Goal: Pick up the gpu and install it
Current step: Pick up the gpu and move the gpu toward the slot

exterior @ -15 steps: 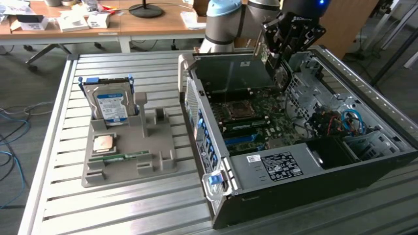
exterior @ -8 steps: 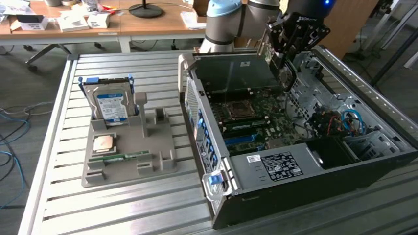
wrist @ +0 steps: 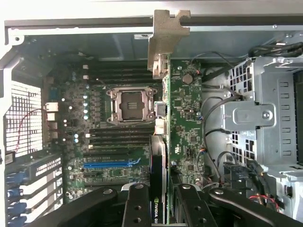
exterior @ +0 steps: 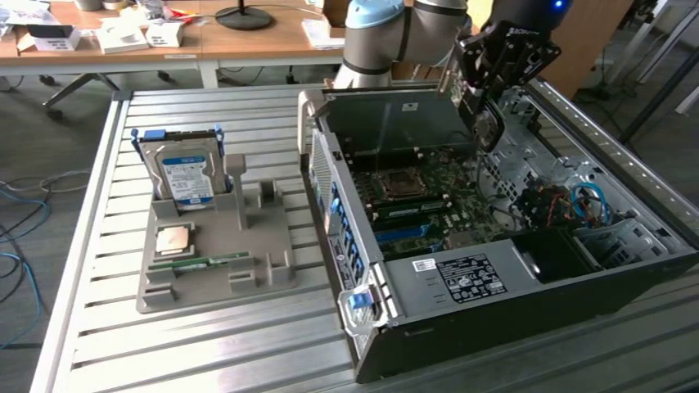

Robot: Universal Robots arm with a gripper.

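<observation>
Black gripper (wrist: 163, 203) clamped on dark green flat gpu (wrist: 182, 137) with silver bracket, over green motherboard (wrist: 94, 161) of open black computer case (exterior: 546, 327), 1 o'clock in exterior view.

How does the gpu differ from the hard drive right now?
The gpu is a thin green board, the hard drive a boxy silver block. The gpu is gripped by the gripper over the open case; the hard drive stands in the gray holder. Both stand on edge.
</observation>
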